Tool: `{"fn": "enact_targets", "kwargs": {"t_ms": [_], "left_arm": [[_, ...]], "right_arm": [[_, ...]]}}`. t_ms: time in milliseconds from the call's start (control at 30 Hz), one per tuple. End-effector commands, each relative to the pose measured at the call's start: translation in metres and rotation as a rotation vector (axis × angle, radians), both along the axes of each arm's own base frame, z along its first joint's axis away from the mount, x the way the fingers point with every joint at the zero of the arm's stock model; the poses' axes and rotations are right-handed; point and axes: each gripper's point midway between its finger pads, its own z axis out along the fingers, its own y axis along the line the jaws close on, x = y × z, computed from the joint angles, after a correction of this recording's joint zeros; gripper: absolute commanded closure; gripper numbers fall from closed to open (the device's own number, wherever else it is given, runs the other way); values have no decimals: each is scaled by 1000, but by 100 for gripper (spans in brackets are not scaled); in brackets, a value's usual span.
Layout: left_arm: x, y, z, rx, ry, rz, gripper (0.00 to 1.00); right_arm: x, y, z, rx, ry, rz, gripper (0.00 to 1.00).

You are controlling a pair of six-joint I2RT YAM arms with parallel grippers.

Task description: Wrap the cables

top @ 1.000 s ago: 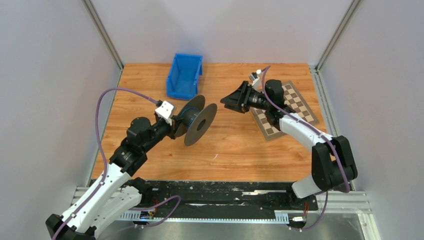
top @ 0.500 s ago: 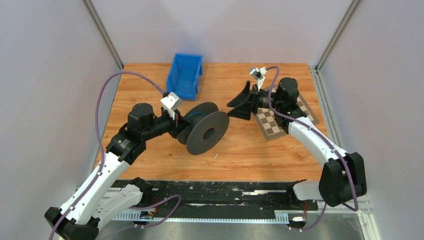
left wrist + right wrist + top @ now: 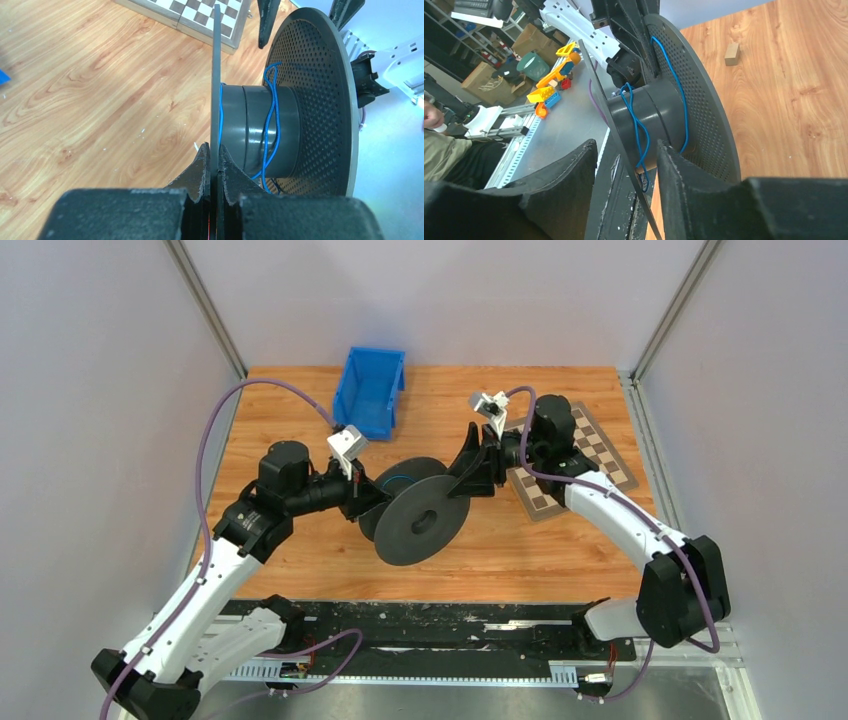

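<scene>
Look at that thin bright-blue wire (image 3: pixel 272 115), vivid against the dark grey hub of the black round plastic spool (image 3: pixel 420 525), its discs dotted all over with tiny holes. Beneath it is the warm orange-brown wood-grain table (image 3: pixel 300 410). Upper left of centre sits a solid blue plastic bin (image 3: pixel 368 390), and right of centre a brown-and-white chequered board (image 3: pixel 590 445). Purple hoses (image 3: pixel 201 465) loop along the white-and-black arms (image 3: pixel 610 515).

We read no text, label, brand or number in any of the three views. A faint line of marks on the housing of the left gripper (image 3: pixel 214 156), seen in its wrist view, is too blurred for us to make out.
</scene>
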Motion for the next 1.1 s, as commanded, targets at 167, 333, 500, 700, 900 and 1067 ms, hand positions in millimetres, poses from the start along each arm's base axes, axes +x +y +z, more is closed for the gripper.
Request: {"fn": "enact_targets", "kwargs": {"t_ms": [167, 333, 500, 700, 900, 1067], "left_arm": [[-5, -8, 47, -126, -83, -54, 100], [-5, -4, 40, -99, -102, -50, 96], [-7, 1, 32, -81, -112, -30, 80], [-5, 10, 22, -44, -140, 6, 68], [-3, 11, 10, -30, -130, 17, 64], [0, 11, 7, -21, -133, 21, 60]], "right_arm": [[-5, 0, 27, 52, -34, 31, 100], [2, 1, 31, 65, 22, 9, 100], [8, 3, 33, 83, 60, -2, 100], [21, 1, 32, 84, 85, -49, 100], [34, 0, 26, 70, 127, -96, 100], [42, 0, 26, 67, 140, -132, 100]]}}
